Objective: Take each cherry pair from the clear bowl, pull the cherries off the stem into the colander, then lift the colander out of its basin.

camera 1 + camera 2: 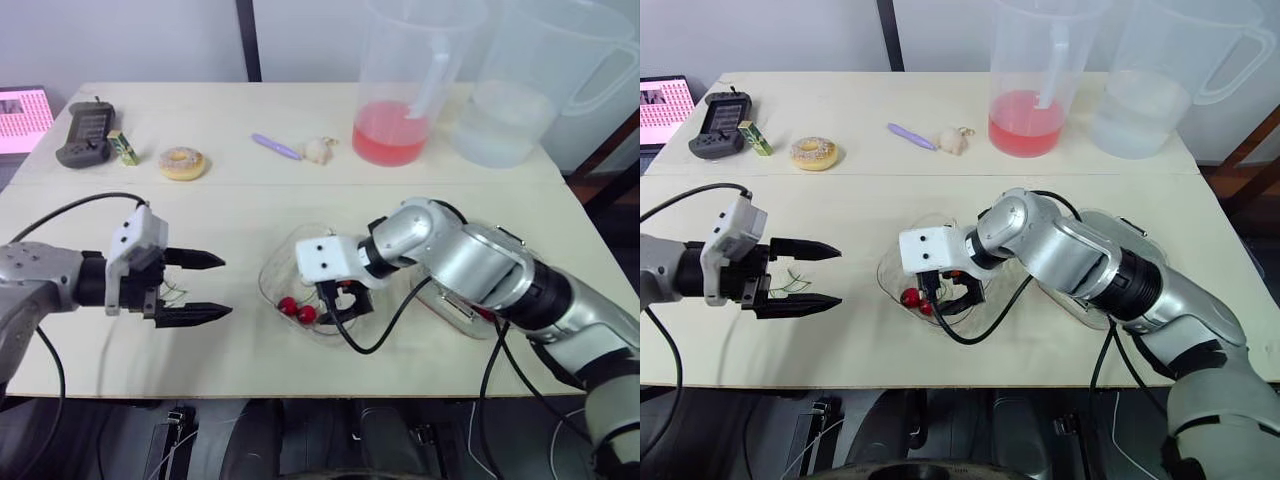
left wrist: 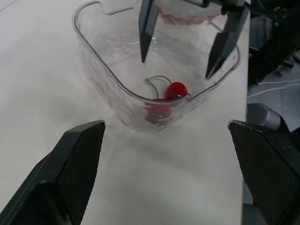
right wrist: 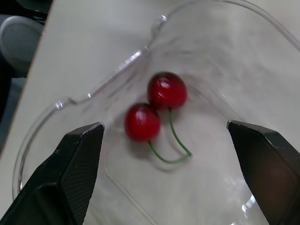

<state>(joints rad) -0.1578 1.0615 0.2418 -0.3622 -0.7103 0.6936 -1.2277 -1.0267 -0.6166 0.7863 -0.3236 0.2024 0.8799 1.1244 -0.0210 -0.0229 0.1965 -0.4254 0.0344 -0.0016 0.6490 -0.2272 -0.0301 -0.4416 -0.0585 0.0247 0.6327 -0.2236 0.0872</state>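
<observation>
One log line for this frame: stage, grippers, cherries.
stage: pre-grasp | right gripper: open, poised over cherry pair | left gripper: open, empty, apart from clear bowl | cherry pair: lying in bowl, both on stem

A pale wooden table (image 1: 300,130) spans the scene, with a seam running across its top. Behind it stands a plain light wall (image 1: 120,40), split by a dark vertical strip (image 1: 246,40) (a brown wooden frame (image 1: 612,155) shows at the right edge).

Colander (image 1: 465,320) mostly behind right arm (image 1: 470,262)
</observation>
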